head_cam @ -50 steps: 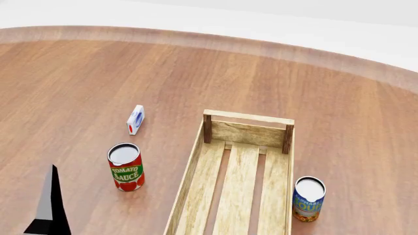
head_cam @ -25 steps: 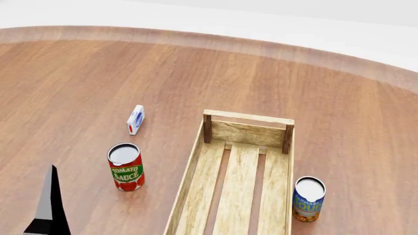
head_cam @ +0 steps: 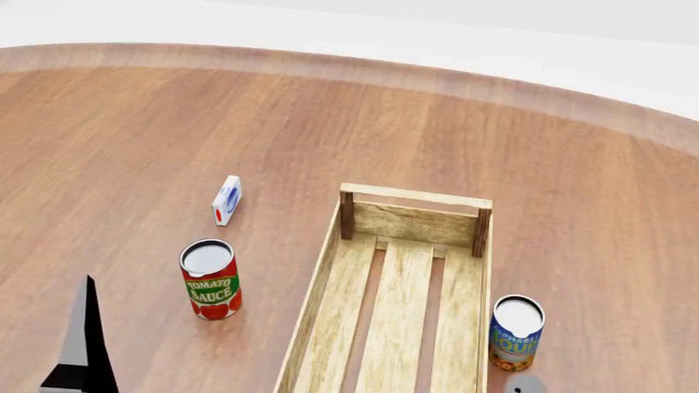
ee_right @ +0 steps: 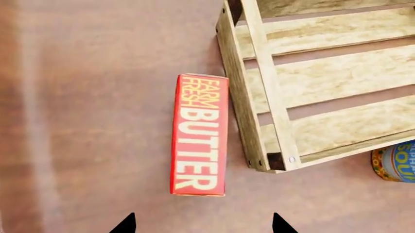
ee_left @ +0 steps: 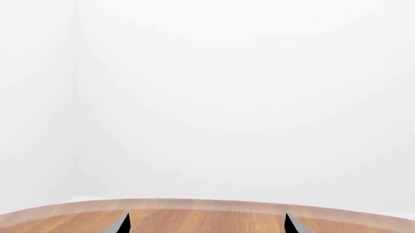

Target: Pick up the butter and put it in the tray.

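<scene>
The butter [ee_right: 199, 134], a red-orange box with "FARM FRESH BUTTER" lettering, lies flat on the wooden table right beside the outside of one short wall of the tray [ee_right: 241, 97]. It is out of the head view. My right gripper [ee_right: 202, 224] is open and empty, hovering above the table just short of the box's end. The tray [head_cam: 314, 295], a pale wooden crate with a slatted bottom, is empty. My left gripper [ee_left: 206, 225] is open and empty, facing the white wall over the table's far edge. One of its fingers [head_cam: 85, 344] shows at the head view's lower left.
A tomato sauce can [head_cam: 209, 278] stands left of the tray. A small white-blue-red carton [head_cam: 226, 200] stands behind it. A soup can [head_cam: 516, 332] stands by the tray's right wall and shows in the right wrist view [ee_right: 395, 162]. The table's curved rim [head_cam: 349, 70] runs along the back.
A small grey part has come into the head view's bottom edge below the soup can. The left finger has barely shifted. Nothing on the table has moved.
</scene>
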